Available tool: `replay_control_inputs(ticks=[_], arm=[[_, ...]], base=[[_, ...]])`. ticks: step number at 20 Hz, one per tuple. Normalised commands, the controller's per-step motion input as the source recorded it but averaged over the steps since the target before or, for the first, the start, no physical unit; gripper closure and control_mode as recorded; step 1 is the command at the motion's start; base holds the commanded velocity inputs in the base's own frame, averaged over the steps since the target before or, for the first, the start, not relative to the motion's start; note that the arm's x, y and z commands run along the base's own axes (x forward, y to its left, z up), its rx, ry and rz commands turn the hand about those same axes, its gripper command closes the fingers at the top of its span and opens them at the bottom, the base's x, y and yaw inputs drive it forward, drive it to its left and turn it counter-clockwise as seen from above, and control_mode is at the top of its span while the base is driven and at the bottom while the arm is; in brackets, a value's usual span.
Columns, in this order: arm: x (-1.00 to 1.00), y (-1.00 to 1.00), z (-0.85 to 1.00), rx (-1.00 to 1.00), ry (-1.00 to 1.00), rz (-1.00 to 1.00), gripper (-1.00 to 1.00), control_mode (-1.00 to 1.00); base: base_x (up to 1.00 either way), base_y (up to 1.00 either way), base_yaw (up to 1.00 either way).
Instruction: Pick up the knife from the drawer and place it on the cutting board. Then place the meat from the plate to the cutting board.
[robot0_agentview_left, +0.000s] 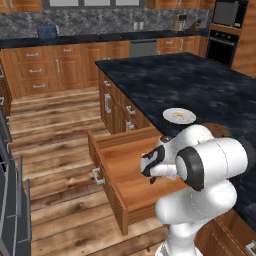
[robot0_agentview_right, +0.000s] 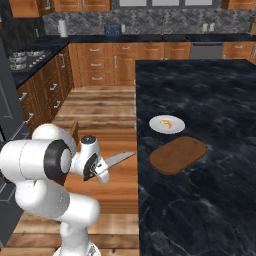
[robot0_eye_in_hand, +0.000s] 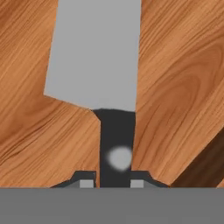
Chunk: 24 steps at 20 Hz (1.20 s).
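Hand view: pincer (robot0_eye_in_hand: 113, 183) clamped on knife (robot0_eye_in_hand: 114, 144) handle above drawer (robot0_eye_in_hand: 175, 87) floor.

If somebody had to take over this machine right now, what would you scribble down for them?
Hand: shut on the knife's black handle; the knife is held over the open drawer, blade pointing toward the island counter.
Cutting board: on the island counter, nothing on it.
Plate: just beyond the board, with the meat on it.
Done: drawer open, knife gripped.
Left: carry the knife to the board and set it down, then move the meat from plate to board.
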Motion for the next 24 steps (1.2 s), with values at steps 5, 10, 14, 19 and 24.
replay_control_inputs(ticks=[5,10,14,19,24], arm=[[0.00,0.00,1.00,0.00,0.00,-0.10,1.00,-1.00],[0.00,-0.08,1.00,0.00,-0.03,-0.09,1.00,-1.00],[-0.05,-0.15,0.61,0.00,-0.07,-0.03,1.00,-1.00],[0.01,-0.08,0.00,-0.03,0.00,0.00,1.00,-1.00],[0.03,-0.73,0.00,0.00,0.00,-0.07,1.00,-1.00]], base=[[0.00,0.00,0.00],[0.00,0.00,0.00],[0.00,0.00,0.00],[0.00,0.00,0.00],[0.00,0.00,0.00]])
